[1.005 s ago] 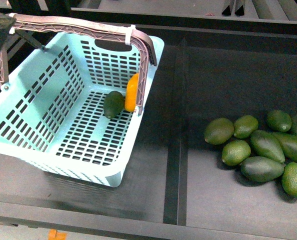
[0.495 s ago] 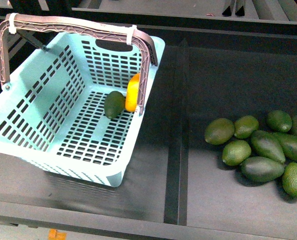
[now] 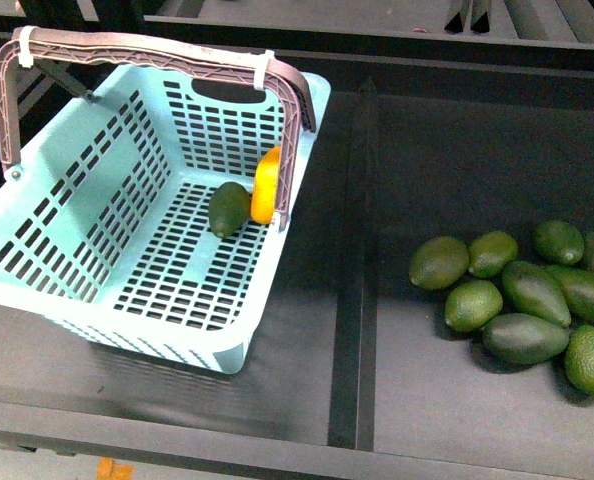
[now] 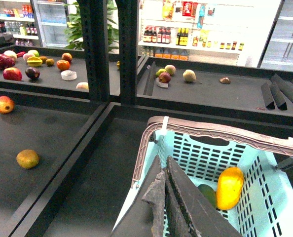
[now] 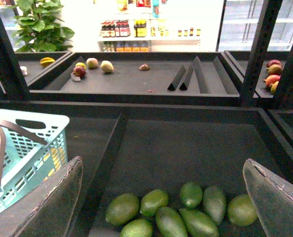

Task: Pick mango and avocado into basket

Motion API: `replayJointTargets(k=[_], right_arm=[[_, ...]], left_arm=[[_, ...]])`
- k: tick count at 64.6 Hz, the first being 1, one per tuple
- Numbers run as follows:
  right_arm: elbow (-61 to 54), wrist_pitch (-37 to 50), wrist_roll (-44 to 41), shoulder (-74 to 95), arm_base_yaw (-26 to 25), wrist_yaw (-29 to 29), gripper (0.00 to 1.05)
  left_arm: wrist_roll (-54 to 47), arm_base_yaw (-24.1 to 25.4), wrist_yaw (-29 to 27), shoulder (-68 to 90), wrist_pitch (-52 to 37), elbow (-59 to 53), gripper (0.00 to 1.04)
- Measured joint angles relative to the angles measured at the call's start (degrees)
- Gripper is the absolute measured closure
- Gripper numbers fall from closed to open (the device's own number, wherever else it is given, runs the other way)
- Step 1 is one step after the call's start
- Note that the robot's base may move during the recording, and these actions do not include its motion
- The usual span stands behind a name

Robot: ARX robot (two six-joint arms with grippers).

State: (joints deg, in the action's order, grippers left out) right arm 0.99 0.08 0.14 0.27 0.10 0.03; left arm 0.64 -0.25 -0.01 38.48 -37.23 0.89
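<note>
Teal basket (image 3: 87,215) filled the front view's left; avocado (image 3: 228,208) lay on its slotted floor, touching mango (image 3: 266,185), propped against the wall beneath the brown handle (image 3: 157,47). Looked finished, both fruits inside. Held neither arm. Showed an avocado pile (image 3: 522,300) well right of the basket.

Caught, from the left wrist, the left gripper (image 4: 165,195) pressed closed, empty, raised above the basket rim (image 4: 136,200), mango (image 4: 229,187) beyond.

Caught, from the right wrist, the right gripper (image 5: 164,197) spread wide, empty, above the pile (image 5: 181,210), right of the basket (image 5: 28,143).
</note>
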Motion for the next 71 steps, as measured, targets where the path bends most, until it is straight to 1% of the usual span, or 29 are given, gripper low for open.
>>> replayJointTargets(k=[5, 22, 39, 52, 54, 56, 58, 71], right_arm=[[0.00, 0.00, 0.02, 0.00, 0.00, 0.00, 0.09], [0.00, 0.00, 0.02, 0.00, 0.00, 0.00, 0.09], [0.00, 0.00, 0.02, 0.00, 0.00, 0.00, 0.09], [0.00, 0.00, 0.02, 0.00, 0.00, 0.00, 0.09], [0.00, 0.00, 0.02, 0.00, 0.00, 0.00, 0.09], [0.00, 0.00, 0.02, 0.00, 0.00, 0.00, 0.09], [0.00, 0.00, 0.00, 0.00, 0.00, 0.02, 0.09], [0.00, 0.00, 0.02, 0.00, 0.00, 0.00, 0.09]], left_arm=[[0.00, 0.00, 0.00, -5.11, 4.66, -0.02, 1.03], [0.00, 0.00, 0.00, -15.34, 14.21, -0.02, 1.03], [0.00, 0.00, 0.00, -24.13, 22.86, -0.02, 1.03], [0.00, 0.00, 0.00, -28.24, 26.99, -0.02, 1.03], [0.00, 0.02, -0.02, -29.92, 29.00, -0.02, 1.03], [0.00, 0.02, 0.00, -33.27, 33.81, -0.02, 1.03], [-0.02, 0.02, 0.00, -36.02, 36.28, -0.02, 1.03], [0.00, 0.02, -0.02, -38.12, 37.16, -0.02, 1.03]])
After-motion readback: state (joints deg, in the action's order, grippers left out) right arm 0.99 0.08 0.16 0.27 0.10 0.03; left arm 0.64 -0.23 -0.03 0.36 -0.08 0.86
